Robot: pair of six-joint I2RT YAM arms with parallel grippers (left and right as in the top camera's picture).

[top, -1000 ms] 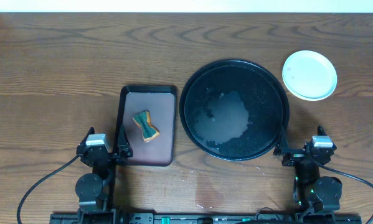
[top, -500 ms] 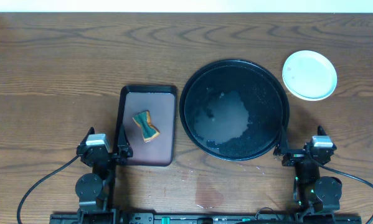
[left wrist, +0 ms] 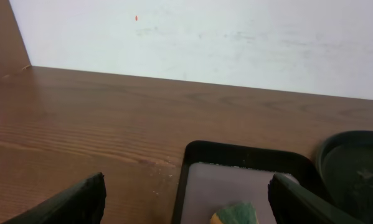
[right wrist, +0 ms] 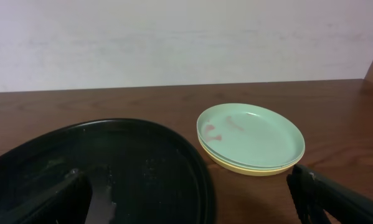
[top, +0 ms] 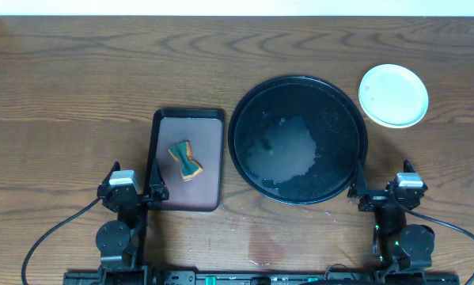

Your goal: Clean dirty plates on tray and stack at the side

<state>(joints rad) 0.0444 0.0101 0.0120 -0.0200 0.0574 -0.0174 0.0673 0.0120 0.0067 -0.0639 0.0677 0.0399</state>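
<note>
The plates [top: 392, 95] sit in a stack on the table right of the large round black tray [top: 298, 139]. In the right wrist view the stack [right wrist: 251, 138] shows a mint-blue plate with a faint reddish smear on top and a pale yellow plate at the bottom. The black tray [right wrist: 111, 174] holds no plates and looks wet. My left gripper [top: 134, 190] is open and empty at the table's front, by the maroon tray. My right gripper [top: 383, 194] is open and empty at the front, just right of the black tray.
A rectangular maroon tray with a black rim [top: 191, 158] lies left of the black tray and holds a green and yellow sponge [top: 186, 161]. The sponge also shows in the left wrist view [left wrist: 236, 214]. A white wall runs behind the table.
</note>
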